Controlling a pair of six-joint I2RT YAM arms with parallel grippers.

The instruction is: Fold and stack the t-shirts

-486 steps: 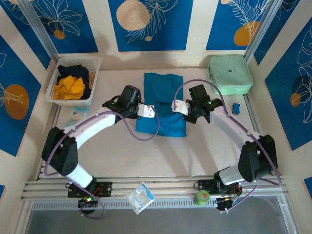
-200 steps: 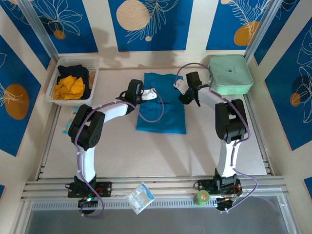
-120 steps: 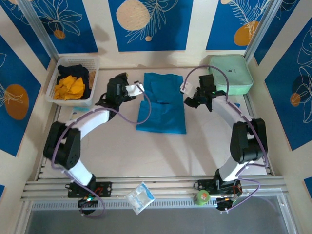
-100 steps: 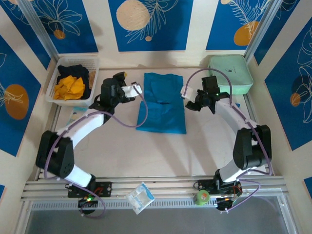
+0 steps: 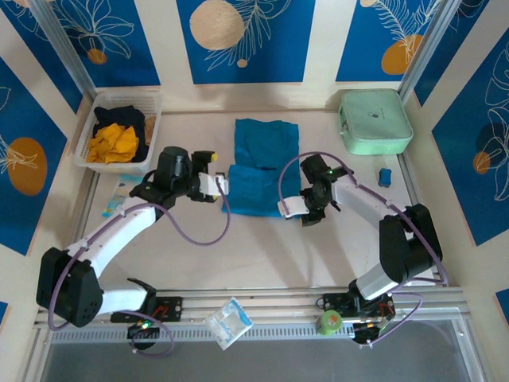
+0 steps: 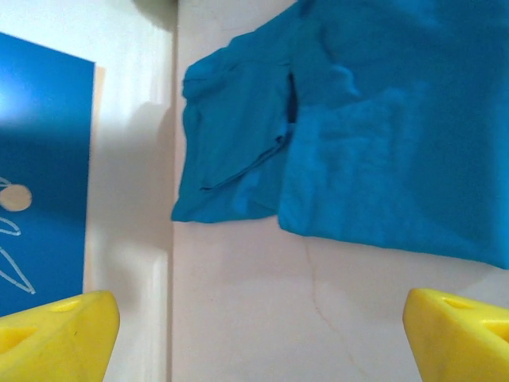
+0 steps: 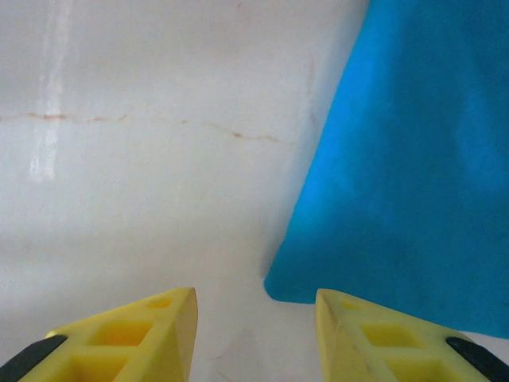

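The teal-blue t-shirt (image 5: 262,169) lies flat in the middle of the table, its far part folded over itself; the left wrist view shows its folded edge (image 6: 350,151). My left gripper (image 5: 219,185) hovers at the shirt's left edge, open wide with nothing between its yellow fingertips (image 6: 60,330). At the shirt's near right corner (image 7: 318,270) my right gripper (image 5: 291,208) stands open, the corner just ahead of its gap (image 7: 254,330). Orange-yellow (image 5: 111,143) and black (image 5: 119,118) t-shirts lie crumpled in the basket.
A white basket (image 5: 156,127) stands at the back left, a mint-green case (image 5: 374,119) at the back right, a small blue object (image 5: 386,177) near it. Clear packets lie at the left (image 5: 119,195) and on the front rail (image 5: 229,322).
The right arm has drawn back from the shirt's far end towards the near side. The left gripper has opened wider; the right has opened a little and come to the near right corner.
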